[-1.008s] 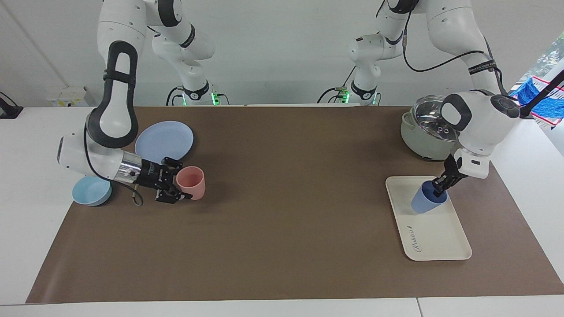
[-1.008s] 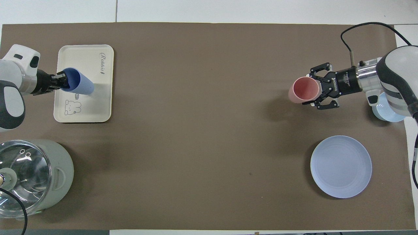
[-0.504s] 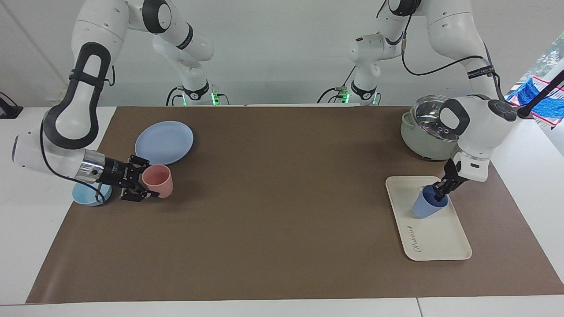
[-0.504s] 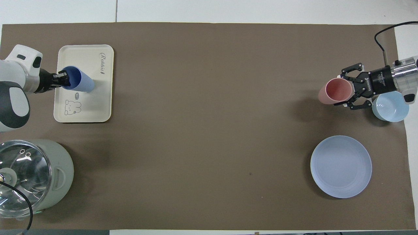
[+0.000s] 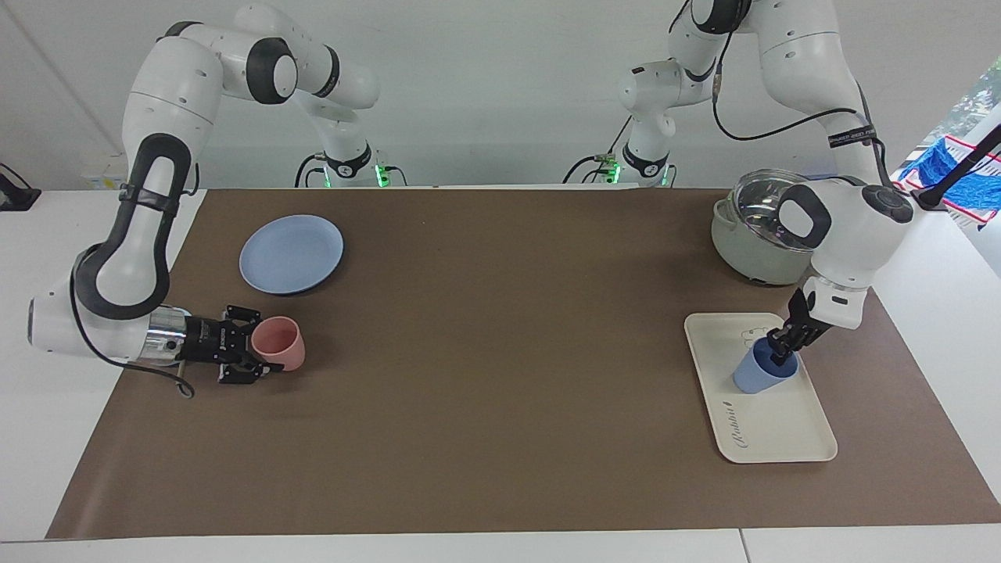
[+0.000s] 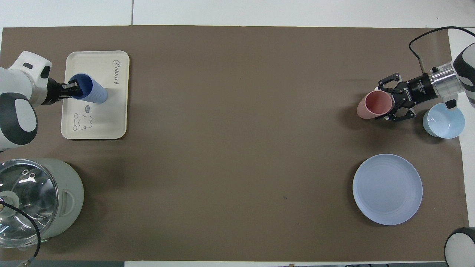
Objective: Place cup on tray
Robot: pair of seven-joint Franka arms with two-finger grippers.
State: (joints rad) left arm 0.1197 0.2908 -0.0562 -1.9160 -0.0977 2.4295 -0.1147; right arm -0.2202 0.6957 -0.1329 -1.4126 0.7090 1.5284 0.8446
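The periwinkle-blue cup (image 5: 755, 378) (image 6: 94, 92) is tilted on the cream tray (image 5: 774, 430) (image 6: 107, 122), at the end nearer the robots, beside the bear drawing. My left gripper (image 5: 782, 350) (image 6: 72, 89) comes down on the cup's rim from the left arm's end of the table. One finger is inside the cup and one outside, pinched on the wall. My right gripper (image 5: 262, 353) (image 6: 387, 107) is shut around the body of a tilted pink cup (image 5: 281, 344) (image 6: 371, 107), low over the mat.
A round blue plate (image 5: 291, 254) (image 6: 387, 189) lies nearer the robots than the pink cup. A light-blue bowl (image 6: 443, 120) sits at the mat's edge by the right gripper. A grey-green pot with a glass lid (image 5: 751, 242) (image 6: 37, 200) stands near the tray.
The left gripper has lowered the blue cup a little, still tilted. The right arm has carried the pink cup toward its own end of the table.
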